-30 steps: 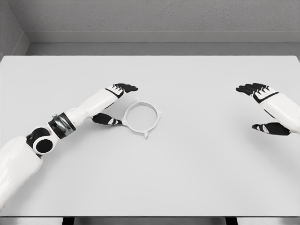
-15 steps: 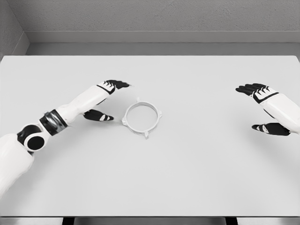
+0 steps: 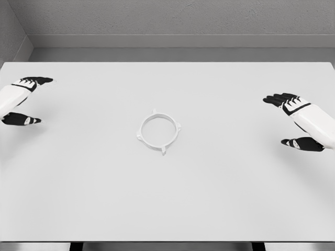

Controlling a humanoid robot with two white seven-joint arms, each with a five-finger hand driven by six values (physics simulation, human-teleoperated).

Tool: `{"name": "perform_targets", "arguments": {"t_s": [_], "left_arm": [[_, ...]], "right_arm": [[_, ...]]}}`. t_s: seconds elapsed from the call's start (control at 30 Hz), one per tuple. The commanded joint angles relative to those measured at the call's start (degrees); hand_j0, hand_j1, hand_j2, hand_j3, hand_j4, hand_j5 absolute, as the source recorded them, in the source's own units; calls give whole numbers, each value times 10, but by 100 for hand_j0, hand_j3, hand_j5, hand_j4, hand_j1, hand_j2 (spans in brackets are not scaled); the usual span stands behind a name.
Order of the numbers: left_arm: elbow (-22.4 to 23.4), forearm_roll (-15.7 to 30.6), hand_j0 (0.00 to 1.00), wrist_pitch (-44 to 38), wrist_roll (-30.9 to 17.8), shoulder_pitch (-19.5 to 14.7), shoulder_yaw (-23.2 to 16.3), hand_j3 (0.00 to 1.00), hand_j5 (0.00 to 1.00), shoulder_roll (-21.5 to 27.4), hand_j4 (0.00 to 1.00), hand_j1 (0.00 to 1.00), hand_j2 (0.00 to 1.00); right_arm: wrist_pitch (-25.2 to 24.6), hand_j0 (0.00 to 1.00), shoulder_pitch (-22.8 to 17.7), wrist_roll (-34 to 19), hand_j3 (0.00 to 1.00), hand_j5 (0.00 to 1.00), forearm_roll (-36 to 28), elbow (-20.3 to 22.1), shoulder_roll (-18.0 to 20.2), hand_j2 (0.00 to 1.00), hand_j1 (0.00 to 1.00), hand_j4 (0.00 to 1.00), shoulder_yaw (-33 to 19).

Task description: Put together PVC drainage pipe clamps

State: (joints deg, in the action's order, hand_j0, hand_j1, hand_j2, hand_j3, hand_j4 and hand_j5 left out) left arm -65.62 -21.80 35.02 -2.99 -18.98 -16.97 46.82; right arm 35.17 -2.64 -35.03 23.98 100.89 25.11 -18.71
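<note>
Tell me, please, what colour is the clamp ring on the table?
White, the clamp ring nearly matches the table; head view.

White on white here: the pipe clamp ring (image 3: pixel 158 132) is plain white, resting on a tabletop (image 3: pixel 209 183) of the same pale, unpatterned white-grey. The left hand (image 3: pixel 23 99) shows black fingers with white patches over a white forearm shell, and the right hand (image 3: pixel 293 117) matches it, black fingers, white segments, a thin black band at the wrist. Behind, the wall (image 3: pixel 172 18) is a speckled mid-grey.
</note>
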Motion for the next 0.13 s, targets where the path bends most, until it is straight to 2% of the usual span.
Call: {"name": "perform_targets", "arguments": {"t_s": [0.0, 0.1], "left_arm": [[3, 6, 100, 0, 1, 0, 17, 100, 100, 10, 100, 100, 100], [4, 23, 100, 0, 0, 1, 23, 100, 100, 10, 100, 100, 100]], "right_arm": [[-2, 100, 0, 0, 100, 100, -4, 0, 0, 100, 100, 100, 0], [-2, 100, 0, 0, 100, 100, -4, 0, 0, 100, 100, 100, 0]]}}
